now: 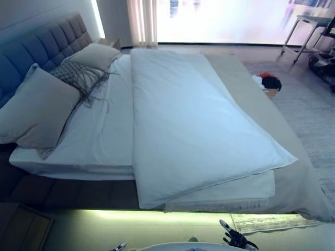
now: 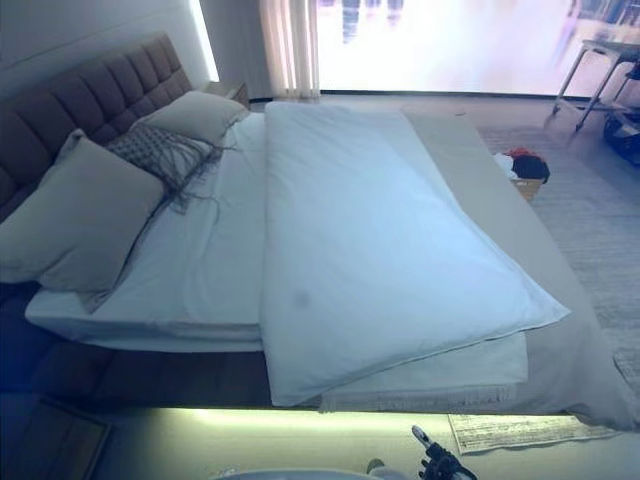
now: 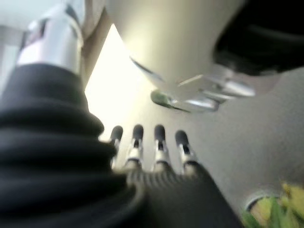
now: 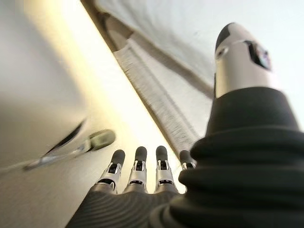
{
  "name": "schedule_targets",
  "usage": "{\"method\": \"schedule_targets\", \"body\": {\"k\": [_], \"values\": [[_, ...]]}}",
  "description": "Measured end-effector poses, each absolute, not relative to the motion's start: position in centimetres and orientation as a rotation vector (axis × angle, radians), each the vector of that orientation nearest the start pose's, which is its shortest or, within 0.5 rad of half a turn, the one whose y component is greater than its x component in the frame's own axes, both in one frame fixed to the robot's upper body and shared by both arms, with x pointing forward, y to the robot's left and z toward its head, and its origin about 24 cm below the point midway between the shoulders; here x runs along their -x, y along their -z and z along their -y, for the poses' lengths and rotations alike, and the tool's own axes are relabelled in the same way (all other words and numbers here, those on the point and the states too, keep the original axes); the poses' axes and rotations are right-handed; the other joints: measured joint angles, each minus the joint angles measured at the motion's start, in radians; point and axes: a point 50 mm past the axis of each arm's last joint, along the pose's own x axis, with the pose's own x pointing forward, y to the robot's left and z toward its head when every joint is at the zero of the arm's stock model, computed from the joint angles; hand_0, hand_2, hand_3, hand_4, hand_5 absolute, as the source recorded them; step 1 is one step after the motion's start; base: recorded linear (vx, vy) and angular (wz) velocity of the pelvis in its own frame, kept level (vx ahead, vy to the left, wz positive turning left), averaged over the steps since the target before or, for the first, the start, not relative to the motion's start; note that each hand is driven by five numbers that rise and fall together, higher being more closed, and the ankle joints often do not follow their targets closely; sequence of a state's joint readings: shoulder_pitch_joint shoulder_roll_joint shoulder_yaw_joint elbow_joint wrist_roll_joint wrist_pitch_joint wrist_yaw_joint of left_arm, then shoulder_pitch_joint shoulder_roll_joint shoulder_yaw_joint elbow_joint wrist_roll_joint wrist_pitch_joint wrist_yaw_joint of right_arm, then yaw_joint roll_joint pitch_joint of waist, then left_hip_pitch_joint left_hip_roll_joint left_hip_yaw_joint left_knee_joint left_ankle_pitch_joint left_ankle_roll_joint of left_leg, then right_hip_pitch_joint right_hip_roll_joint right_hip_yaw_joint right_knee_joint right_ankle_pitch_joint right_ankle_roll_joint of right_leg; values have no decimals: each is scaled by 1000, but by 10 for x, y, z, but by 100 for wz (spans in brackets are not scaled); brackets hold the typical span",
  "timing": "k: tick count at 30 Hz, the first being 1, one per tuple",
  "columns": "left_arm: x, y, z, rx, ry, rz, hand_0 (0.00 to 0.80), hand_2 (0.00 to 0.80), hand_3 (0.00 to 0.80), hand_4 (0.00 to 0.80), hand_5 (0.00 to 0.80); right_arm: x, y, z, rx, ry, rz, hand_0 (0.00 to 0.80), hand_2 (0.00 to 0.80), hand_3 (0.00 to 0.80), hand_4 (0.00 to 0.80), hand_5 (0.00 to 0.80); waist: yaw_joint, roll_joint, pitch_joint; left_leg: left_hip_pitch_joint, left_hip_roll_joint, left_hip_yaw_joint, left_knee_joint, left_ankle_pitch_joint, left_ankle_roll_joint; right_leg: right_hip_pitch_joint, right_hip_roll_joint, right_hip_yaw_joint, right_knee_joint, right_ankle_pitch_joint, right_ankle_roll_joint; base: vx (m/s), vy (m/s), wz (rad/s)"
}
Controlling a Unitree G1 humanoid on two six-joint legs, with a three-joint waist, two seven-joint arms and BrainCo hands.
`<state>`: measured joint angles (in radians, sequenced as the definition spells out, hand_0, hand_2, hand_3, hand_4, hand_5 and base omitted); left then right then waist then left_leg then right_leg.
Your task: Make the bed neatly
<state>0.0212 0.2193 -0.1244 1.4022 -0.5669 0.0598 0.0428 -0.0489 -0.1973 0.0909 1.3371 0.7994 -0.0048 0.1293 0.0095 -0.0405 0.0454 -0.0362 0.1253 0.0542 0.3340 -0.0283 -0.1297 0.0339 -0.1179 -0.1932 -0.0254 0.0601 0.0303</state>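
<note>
One bed (image 1: 63, 183), three pillows (image 1: 39, 110), one white duvet (image 1: 193, 125) and one floor basket (image 1: 269, 86) are counted.

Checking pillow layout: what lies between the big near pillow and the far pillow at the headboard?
A grey fringed cushion lies between the near pillow and the far pillow, seen in both eye views.
</note>
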Motion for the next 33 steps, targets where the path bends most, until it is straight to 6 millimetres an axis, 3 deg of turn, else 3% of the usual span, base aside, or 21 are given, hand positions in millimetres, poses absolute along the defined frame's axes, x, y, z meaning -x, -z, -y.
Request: {"method": "schedule_targets", "body": {"k": [1,3,5,7,9,11,14,15,18,23,27,33], "values": [[-36,172,-231,188,-471,-1410,0,0,0,0,0,-92,165,222,-515,445,-1125,0,0,0,0,0,13,-8,9,-49,-8,-21,89,0,-8,18,-9,12,-16,6,-7,20,169,-30],[-36,174,-223,197,-445,-1416,0,0,0,0,0,-106,159,231,-492,438,-1065,0,0,0,0,0,35,29,13,-67,1,-25,-14,-12,-13,3,-4,2,-8,6,-5,-64,114,-32],[-46,174,-220,171,-396,-1407,0,0,0,0,0,-135,149,238,-480,419,-985,0,0,0,0,0,43,62,37,-139,-2,-1,-23,-15,13,-84,-7,-32,57,4,0,-60,60,-46],[-54,173,-223,138,-374,-1399,0,0,0,0,0,-154,142,238,-513,420,-927,0,0,0,0,0,36,88,62,-148,0,-2,-79,-27,56,-130,-1,-35,127,-14,19,-91,55,-16],[-83,166,-232,77,-335,-1339,0,0,0,0,0,-162,138,240,-560,444,-891,0,0,0,0,0,33,51,102,-152,-32,5,-99,-16,71,-176,-44,-28,197,-42,34,-77,41,36],[-103,161,-236,58,-321,-1293,0,0,0,0,0,-177,130,246,-568,454,-848,0,0,0,0,0,35,43,125,-171,-50,2,-105,5,85,-205,-65,-22,230,-54,45,-77,21,23],[-125,154,-237,78,-323,-1233,0,0,0,0,0,-201,118,245,-581,452,-795,0,0,0,0,0,36,55,152,-195,-58,1,-110,12,89,-225,-68,-6,235,-57,51,-179,-21,9],[-141,150,-235,87,-314,-1190,0,0,0,0,0,-221,107,245,-596,455,-747,0,0,0,0,0,35,62,171,-230,-57,0,-108,23,89,-269,-68,-6,248,-58,49,-182,-39,12],[-169,140,-230,118,-294,-1116,0,0,0,0,0,-258,82,248,-608,449,-658,0,0,0,0,0,36,88,230,-299,-51,-1,-82,43,85,-346,-69,-8,304,-66,35,-188,-20,9],[-208,122,-226,182,-281,-986,0,0,0,0,0,-304,36,257,-640,404,-511,0,0,0,0,0,37,73,330,-404,-47,-4,37,8,75,-470,-88,2,456,-136,21,-128,27,3],[-228,110,-221,220,-254,-912,0,0,0,0,0,-320,7,278,-650,422,-424,0,0,0,0,0,44,74,370,-497,-44,-5,166,-44,73,-568,-100,26,591,-188,18,-82,17,-5],[-237,103,-225,254,-273,-866,0,0,0,0,0,-334,-35,312,-624,452,-315,0,0,0,0,0,54,75,377,-638,-41,-24,352,-121,70,-716,-120,49,801,-277,5,18,-7,4]]}}
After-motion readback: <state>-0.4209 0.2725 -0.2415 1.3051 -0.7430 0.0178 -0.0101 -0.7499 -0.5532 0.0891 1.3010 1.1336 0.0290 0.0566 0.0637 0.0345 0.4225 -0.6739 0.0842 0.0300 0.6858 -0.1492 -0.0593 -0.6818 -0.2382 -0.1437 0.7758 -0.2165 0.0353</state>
